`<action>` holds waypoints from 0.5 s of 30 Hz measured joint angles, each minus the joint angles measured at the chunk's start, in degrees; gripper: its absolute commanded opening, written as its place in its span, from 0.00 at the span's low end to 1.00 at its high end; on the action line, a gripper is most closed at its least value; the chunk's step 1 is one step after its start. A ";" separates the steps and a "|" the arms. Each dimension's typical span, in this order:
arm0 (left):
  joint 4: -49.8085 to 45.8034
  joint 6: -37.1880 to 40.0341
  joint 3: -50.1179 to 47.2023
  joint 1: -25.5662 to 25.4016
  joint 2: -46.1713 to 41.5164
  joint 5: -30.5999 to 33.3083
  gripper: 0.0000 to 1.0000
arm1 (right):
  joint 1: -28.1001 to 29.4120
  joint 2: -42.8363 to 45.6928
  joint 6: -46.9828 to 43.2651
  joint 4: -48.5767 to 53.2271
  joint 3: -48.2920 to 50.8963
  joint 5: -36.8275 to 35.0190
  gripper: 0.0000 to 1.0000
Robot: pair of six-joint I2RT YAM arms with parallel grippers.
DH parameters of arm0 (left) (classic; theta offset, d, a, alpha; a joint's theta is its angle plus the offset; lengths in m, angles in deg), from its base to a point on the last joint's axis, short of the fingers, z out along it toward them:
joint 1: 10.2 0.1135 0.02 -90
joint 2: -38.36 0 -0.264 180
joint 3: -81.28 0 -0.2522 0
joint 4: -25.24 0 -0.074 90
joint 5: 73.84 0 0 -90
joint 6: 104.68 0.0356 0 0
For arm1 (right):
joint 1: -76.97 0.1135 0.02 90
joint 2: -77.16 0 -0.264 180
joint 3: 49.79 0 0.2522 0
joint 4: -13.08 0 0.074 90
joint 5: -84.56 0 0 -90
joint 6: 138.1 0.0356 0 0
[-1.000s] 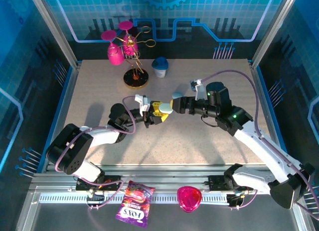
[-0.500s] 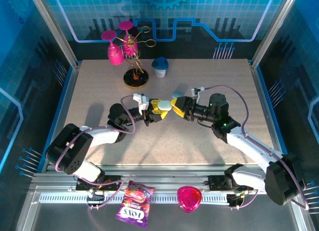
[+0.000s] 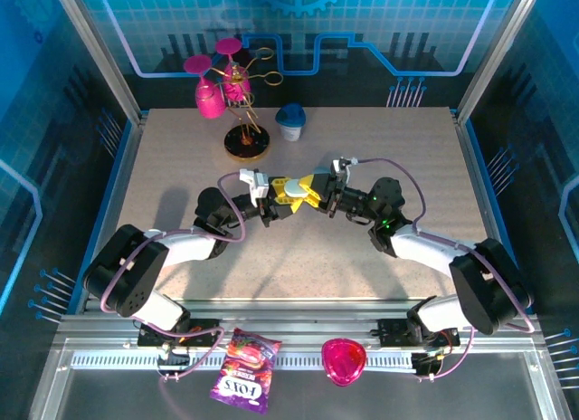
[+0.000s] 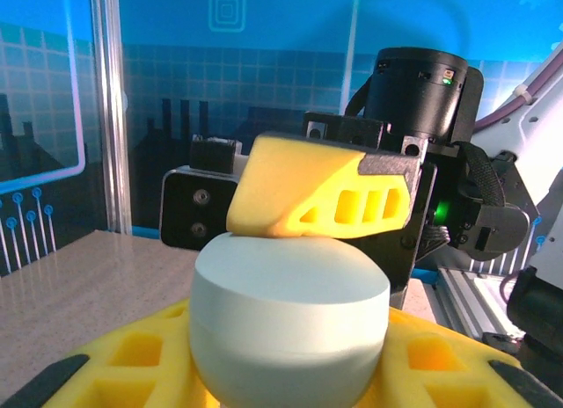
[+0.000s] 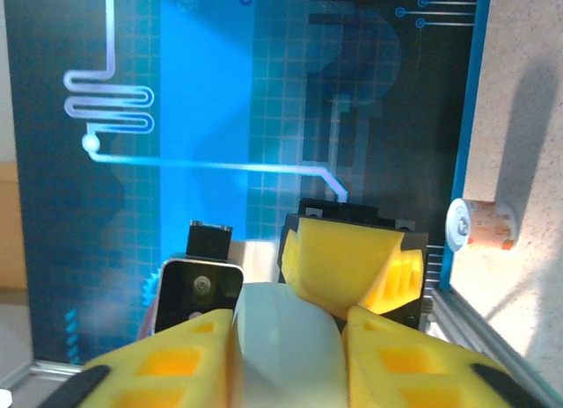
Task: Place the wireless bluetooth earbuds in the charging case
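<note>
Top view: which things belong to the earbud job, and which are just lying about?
Job in hand: charging case, pinched between the left gripper and the right gripper.

Lying about: blue-lidded cup, pink glasses on the wire stand, candy packet, pink heart-shaped dish.

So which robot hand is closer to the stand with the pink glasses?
Left. The left gripper holds the case nearer the robot and to the right of the stand; the right gripper meets the case from its other side, farther right.
</note>
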 measured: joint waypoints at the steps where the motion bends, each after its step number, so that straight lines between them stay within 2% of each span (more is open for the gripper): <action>1: 0.15 0.02 0.00 0.00 0.02 0.00 0.22 | 0.00 0.00 0.35 -0.28 0.11 -0.11 0.22; 3: 0.26 0.35 -0.02 -0.02 0.11 0.00 0.26 | 0.00 0.00 0.50 -0.92 0.50 -0.39 0.20; 7: 0.15 1.07 -0.02 -0.11 0.28 0.15 0.46 | -0.20 0.07 0.59 -1.38 1.09 -0.74 0.20; 11: 0.68 1.07 -0.02 -0.39 0.26 1.31 0.73 | -1.29 0.46 -0.90 -0.13 2.10 -0.50 0.20; 15: 0.70 1.53 -0.46 -0.37 0.26 2.78 0.87 | -4.68 1.55 -5.40 3.93 3.04 -0.55 0.21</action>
